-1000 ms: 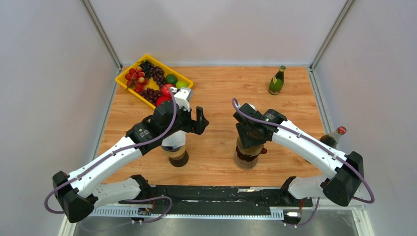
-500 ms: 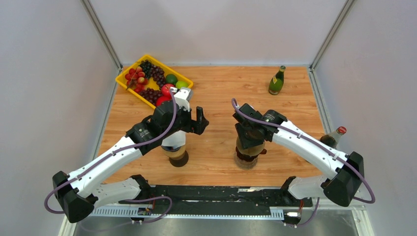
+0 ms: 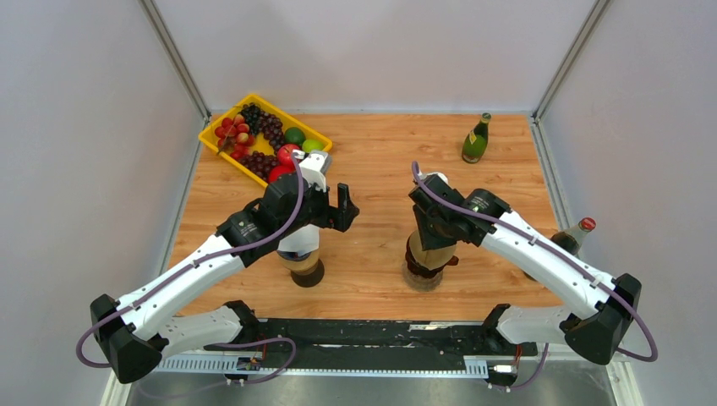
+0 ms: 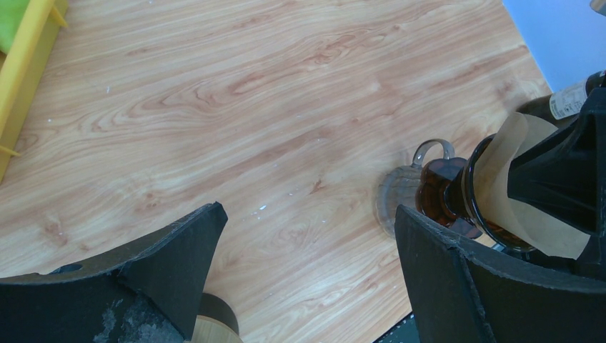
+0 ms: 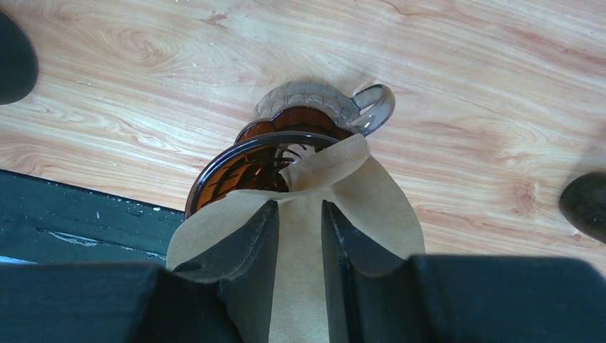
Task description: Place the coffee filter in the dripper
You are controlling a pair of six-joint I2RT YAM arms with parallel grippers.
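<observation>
A brown paper coffee filter (image 5: 379,207) stands in the amber glass dripper (image 5: 243,168), its upper edge rising above the rim. The dripper rests on a clear glass base with a handle (image 5: 314,96). My right gripper (image 5: 299,205) points down into the filter, open by a narrow gap. Paper shows behind and on both sides of its fingers, and nothing is pinched between them. From above, the filter (image 3: 425,252) and dripper (image 3: 423,275) sit under the right wrist. My left gripper (image 4: 309,209) hangs wide open and empty over bare wood, left of the dripper (image 4: 457,193).
A white and tan canister on a dark base (image 3: 300,254) stands under the left wrist. A yellow tray (image 3: 221,145) of fruit sits far left. A green bottle (image 3: 476,139) stands far right, a red-capped bottle (image 3: 575,234) by the right edge. A black rail (image 3: 363,334) lines the near edge.
The right wrist has shifted a little to the right over the dripper, and its jaws have narrowed. The left arm has stayed still.
</observation>
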